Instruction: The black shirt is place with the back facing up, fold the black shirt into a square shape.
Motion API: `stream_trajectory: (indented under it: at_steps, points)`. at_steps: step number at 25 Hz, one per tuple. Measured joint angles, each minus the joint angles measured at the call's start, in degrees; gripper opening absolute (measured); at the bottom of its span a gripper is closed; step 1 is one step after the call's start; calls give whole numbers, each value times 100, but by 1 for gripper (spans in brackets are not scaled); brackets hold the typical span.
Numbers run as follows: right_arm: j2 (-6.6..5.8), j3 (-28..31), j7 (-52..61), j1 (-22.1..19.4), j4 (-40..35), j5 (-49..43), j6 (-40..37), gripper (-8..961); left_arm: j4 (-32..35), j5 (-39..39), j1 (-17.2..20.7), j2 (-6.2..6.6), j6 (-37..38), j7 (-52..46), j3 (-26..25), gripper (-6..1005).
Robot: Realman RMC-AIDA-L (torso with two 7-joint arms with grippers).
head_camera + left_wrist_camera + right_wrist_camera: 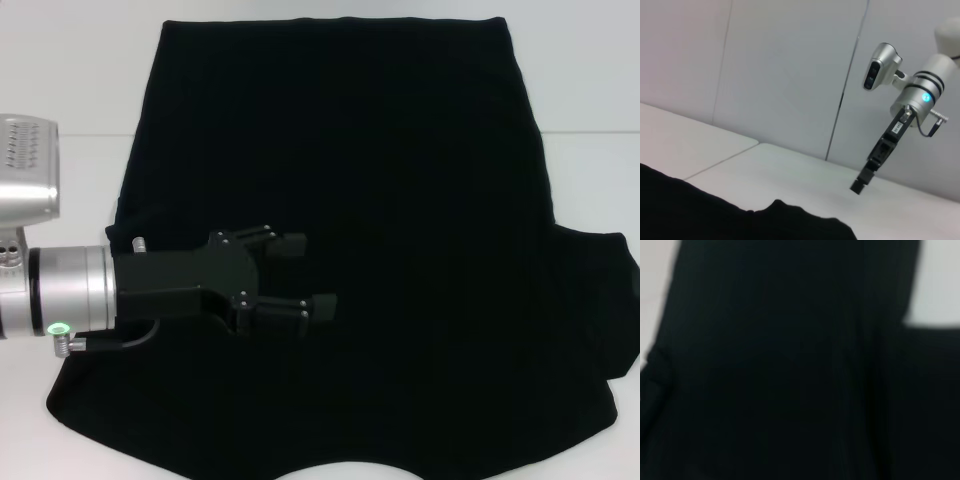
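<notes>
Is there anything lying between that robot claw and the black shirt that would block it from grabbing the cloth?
Nothing visible does. In the head view the left gripper hangs open directly over the black shirt, with only bare fabric around its fingers. The right gripper is raised and faces the shirt, with only open air between them.

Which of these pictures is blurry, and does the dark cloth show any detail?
Head view: sharp, evenly lit; the shirt reads as flat black, and the left gripper barely stands out against it. Right wrist view: soft, out of focus, almost all black. Left wrist view: clear; the right gripper hangs above the table.
</notes>
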Motion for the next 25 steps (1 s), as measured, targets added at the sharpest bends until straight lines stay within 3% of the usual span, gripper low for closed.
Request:
stream_trajectory:
  at_steps: [5, 13, 25]
  points:
    - [-9, 2, 271, -78, 170, -374, 99, 883, -4, 0, 27, -45, -255, 321, 84, 951]
    - [-117, -62, 369, -18, 1058, -553, 707, 884, -9, -5, 4, -49, -430, 329, 91, 951]
    - [1, -131, 378, 137, 1366, -562, 1320, 882, -17, -16, -10, -40, -569, 320, 98, 951]
